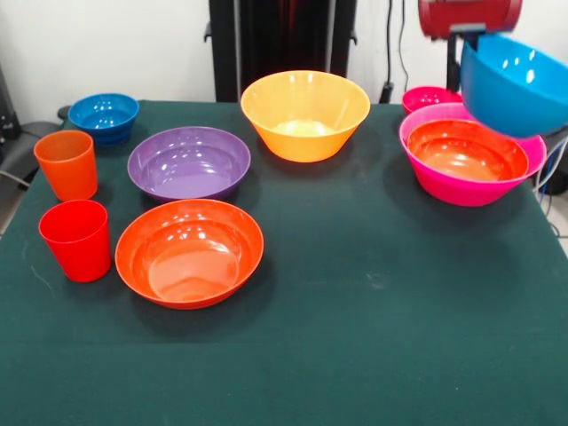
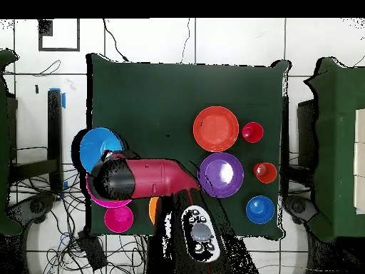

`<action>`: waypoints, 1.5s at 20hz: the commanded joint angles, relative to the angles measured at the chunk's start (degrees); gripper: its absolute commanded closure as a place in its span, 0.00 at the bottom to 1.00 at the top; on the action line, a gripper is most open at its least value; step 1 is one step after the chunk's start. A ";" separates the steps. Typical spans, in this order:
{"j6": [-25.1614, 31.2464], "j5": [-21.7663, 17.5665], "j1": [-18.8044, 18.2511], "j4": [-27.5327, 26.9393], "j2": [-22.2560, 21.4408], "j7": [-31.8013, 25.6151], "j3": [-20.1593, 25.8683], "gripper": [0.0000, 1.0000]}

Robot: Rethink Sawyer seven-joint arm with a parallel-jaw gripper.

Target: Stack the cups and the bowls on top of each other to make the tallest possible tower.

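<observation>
Blue bowl (image 1: 515, 84) hangs tilted above tower (image 1: 470, 164), gripper (image 1: 466, 40) clamped on its rim. Level it, centre over nested red-orange bowl (image 1: 466, 151), lower slowly, then release.

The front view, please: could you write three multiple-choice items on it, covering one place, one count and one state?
1. Which bowl lies inside the large pink bowl?
A. purple
B. red-orange
C. yellow-orange

2. How many cups stand on the table?
A. one
B. two
C. three

3. How is the big blue bowl?
A. lifted and tilted
B. flat on the cloth
C. upside down

Key: 1 B, a red-orange bowl nests in it. 2 B, the orange cup and the red cup. 3 A, it hangs tilted above the pink bowl, under the arm.
</observation>
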 commanded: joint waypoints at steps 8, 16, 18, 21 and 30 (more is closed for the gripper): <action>-9.91 3.77 0.91 -6.83 13.14 10.22 -3.35 1.00; -8.35 4.21 -0.58 -4.37 10.63 9.25 -2.51 1.00; -9.99 3.86 -1.27 -2.91 10.75 9.25 -2.03 1.00; -11.80 3.55 -1.46 -2.52 11.82 9.48 -1.71 1.00; -16.01 4.55 0.40 -1.67 13.75 12.01 -2.29 1.00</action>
